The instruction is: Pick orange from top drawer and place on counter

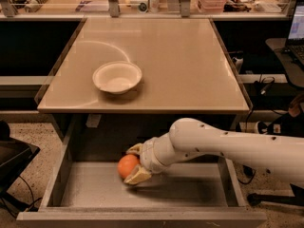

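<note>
Orange [126,166] is lying low in the top drawer [190,193], left of the middle of its flat grey floor, and the claw [133,164] is closing round it from the right: one pale finger [138,175] is pressing on the near side and the other is hugging the far side, so the claw is standing open only as wide as the fruit and is seemingly gripping it. Whether the orange is resting on the floor or hanging just clear of it is hard to say. The fruit is looking light, firm and round with a smooth skin, so it is likely tolerating a moderate squeeze but threatening to roll or squirt out if the fingers are sitting off its widest line; across the middle, as now, seems the sound place to be holding it. The white arm [228,144] is reaching in from the right, under the front edge of the desk [190,56], which is overhanging the back of the drawer, so the lift is probably calling for drawing toward the drawer's front before rising. Up above, the glossy beige desk is offering wide, flat room; a white bowl [117,77] is sitting left of centre, well apart from the bare right half, though a round fruit is apt to be rolling on so slick a top.
</note>
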Controlling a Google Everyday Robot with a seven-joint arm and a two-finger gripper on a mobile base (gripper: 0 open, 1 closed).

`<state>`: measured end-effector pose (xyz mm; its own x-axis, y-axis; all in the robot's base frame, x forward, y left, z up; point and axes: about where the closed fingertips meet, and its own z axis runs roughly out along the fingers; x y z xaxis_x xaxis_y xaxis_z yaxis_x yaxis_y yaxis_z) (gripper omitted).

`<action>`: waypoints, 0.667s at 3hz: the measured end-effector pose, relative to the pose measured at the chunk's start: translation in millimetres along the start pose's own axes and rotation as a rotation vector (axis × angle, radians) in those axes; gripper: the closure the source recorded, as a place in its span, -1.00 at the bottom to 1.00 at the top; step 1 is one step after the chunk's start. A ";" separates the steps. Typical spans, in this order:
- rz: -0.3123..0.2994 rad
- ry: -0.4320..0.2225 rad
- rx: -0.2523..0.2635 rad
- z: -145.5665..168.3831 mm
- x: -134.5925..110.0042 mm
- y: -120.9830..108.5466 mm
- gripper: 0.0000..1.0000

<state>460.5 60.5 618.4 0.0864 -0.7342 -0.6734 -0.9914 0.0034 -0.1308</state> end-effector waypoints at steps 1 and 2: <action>0.000 0.000 0.000 0.0 0.0 0.0 0.30; 0.000 0.005 0.030 -13.2 -5.0 7.9 0.77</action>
<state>450.9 55.3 630.3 0.0861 -0.7378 -0.6695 -0.9880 0.0234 -0.1529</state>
